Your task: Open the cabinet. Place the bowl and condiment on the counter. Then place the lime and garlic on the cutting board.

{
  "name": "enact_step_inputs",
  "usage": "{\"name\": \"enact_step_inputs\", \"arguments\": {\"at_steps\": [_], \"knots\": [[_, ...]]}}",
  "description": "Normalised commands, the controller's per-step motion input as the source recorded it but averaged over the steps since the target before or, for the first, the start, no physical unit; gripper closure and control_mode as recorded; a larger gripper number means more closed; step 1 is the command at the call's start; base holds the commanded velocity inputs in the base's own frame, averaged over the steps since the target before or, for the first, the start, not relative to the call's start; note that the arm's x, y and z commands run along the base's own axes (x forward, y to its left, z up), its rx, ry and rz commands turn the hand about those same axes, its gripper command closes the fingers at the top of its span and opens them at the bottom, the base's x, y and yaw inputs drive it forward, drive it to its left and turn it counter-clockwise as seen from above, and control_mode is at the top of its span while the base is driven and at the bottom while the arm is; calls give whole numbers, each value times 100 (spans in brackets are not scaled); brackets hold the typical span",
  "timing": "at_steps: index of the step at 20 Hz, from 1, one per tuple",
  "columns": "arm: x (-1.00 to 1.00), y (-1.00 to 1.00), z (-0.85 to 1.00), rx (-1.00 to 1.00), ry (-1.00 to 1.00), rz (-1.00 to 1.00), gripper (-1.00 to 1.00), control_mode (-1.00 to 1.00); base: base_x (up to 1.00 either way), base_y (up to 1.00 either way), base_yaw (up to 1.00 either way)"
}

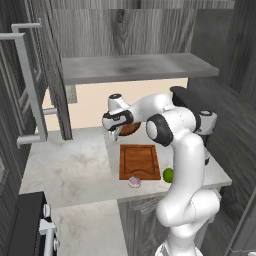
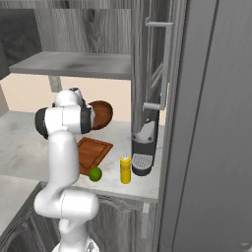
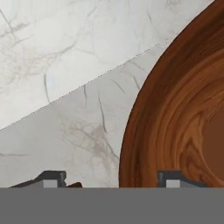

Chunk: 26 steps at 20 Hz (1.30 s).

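While our end effector hangs wide apart, straddling the bowl rim on the table, the garlic lies toward six o'clock, beyond the cutting board.

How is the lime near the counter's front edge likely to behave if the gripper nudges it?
The lime looks round and smooth, so it would probably roll. It sits close to the counter edge, so a push might send it off. Its glossy skin may slip between fingers.

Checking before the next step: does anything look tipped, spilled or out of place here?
Nothing stands out. The bowl sits on the counter, the condiment stands upright, and the lime and garlic lie beside the cutting board.
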Motion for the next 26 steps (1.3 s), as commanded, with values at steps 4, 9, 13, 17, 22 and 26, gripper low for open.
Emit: {"name": "enact_step_inputs", "arguments": {"at_steps": [4, 9, 13, 17, 22, 26], "knots": [[0, 0, 0, 0, -9, 0, -100, -100, 0, 0, 0], [-35, 0, 46, 0, -28, 0, -100, -100, 0, 0, 0], [-79, 0, 57, 0, -36, 0, -100, -100, 0, 0, 0], [-96, 0, 39, 0, -27, 0, -100, -100, 0, 0, 0], [-99, 0, 45, 0, -16, -3, -100, -100, 0, 0, 0], [-83, 0, 84, 0, -11, -9, -100, -100, 0, 0, 0]]}}
